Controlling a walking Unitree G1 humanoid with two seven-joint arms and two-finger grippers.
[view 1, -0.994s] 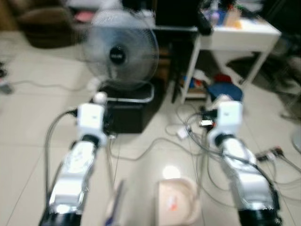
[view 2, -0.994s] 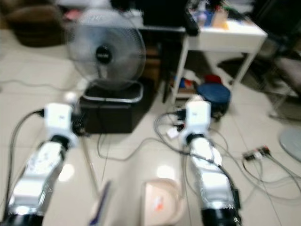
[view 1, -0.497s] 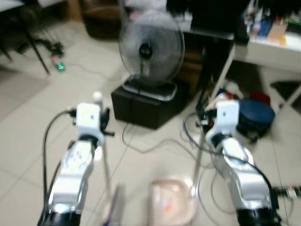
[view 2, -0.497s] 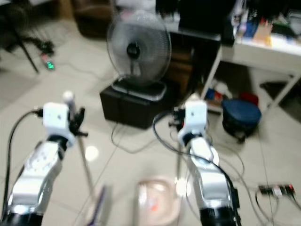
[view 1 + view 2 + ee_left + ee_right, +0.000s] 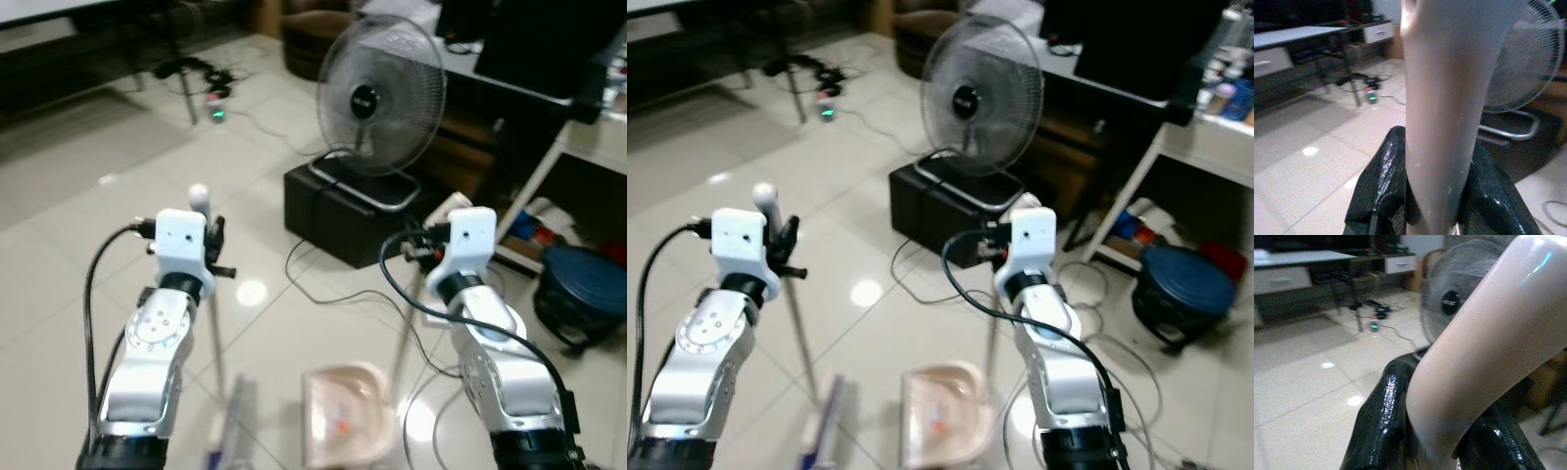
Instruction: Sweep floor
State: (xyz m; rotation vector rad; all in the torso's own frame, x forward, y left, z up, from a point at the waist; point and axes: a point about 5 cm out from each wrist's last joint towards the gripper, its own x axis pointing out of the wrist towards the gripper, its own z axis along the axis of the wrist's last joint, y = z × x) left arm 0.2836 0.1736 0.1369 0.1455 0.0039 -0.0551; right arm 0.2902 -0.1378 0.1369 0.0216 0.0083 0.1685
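On tiled floor: left tool (image 5: 1432, 196) clamps broom handle (image 5: 211, 323); right tool (image 5: 1444, 440) clamps dustpan handle (image 5: 404, 328).

Bright indoor light glares off glossy floor tiles (image 5: 251, 292); slight blur.

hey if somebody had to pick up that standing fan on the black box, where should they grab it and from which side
Best bet is probably the chrome tube base under the fan, which rests on the black box. Come from the open tiled floor side, where the front of the loop faces. The round wire cage is wide and likely flimsy, and furniture stands close behind it. Both grippers are already occupied with handles.
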